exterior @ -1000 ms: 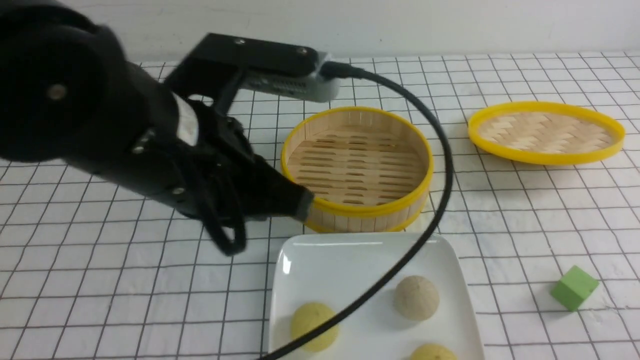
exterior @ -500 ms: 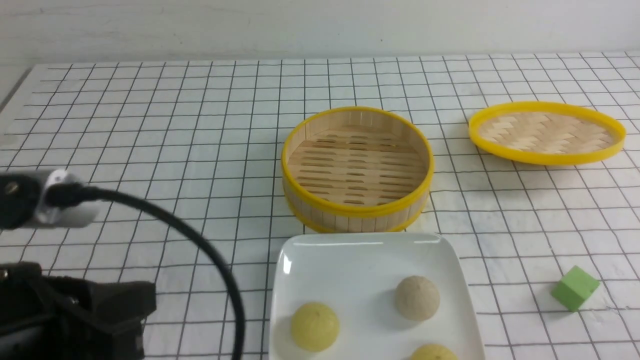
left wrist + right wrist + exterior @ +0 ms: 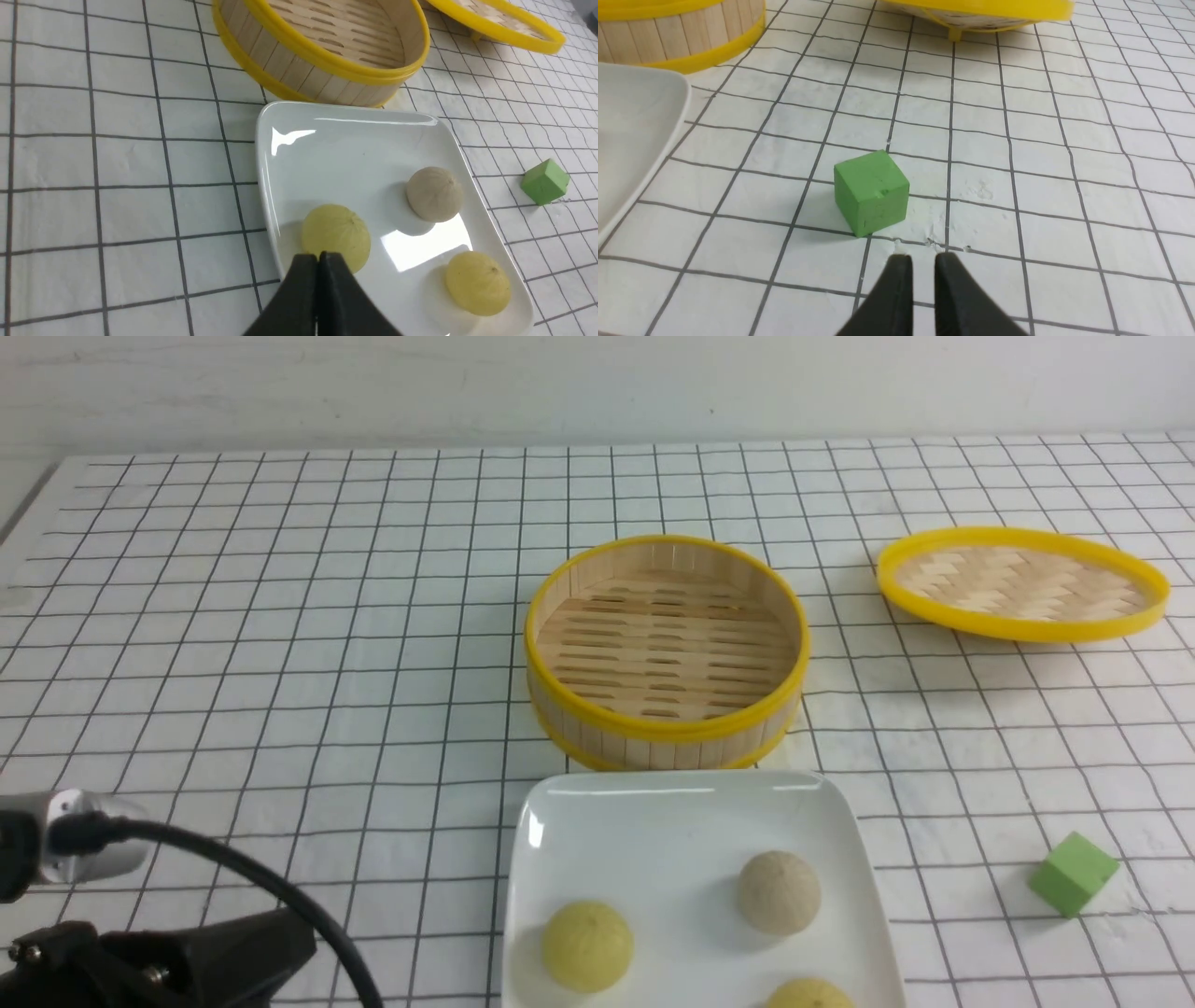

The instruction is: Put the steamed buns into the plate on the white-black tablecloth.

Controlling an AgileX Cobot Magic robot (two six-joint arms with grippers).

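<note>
Presently, the left gripper (image 3: 318, 261) is seen with its two black fingers pressed together, nothing held between them, its tips in the air over the cloth, to the left of the plate (image 3: 327, 149). In the front view only part of the left arm (image 3: 159, 961) and its black cable (image 3: 271, 887) are seen at the lower left corner.

The right gripper (image 3: 917, 261) is seen with its fingers nearly together, a narrow gap left between them, nothing gripped; it is held over the cloth just short of the small green cube (image 3: 872, 192).

Three steamed buns are noted in the white square plate (image 3: 653, 821): a pale yellow one (image 3: 587, 945), a beige-grey one (image 3: 779, 892), and a second pale yellow one (image 3: 809, 993) cut off by the frame edge. The plate rests on the white-black tablecloth (image 3: 280, 616).

Just behind the plate a bamboo steamer basket (image 3: 667, 649) with yellow rims is seen, nothing inside it. Its woven lid (image 3: 1022, 581) lies well apart, to the far right. The green cube (image 3: 1073, 873) sits to the right of the plate.

No brand, label or writing can be read on any item.
</note>
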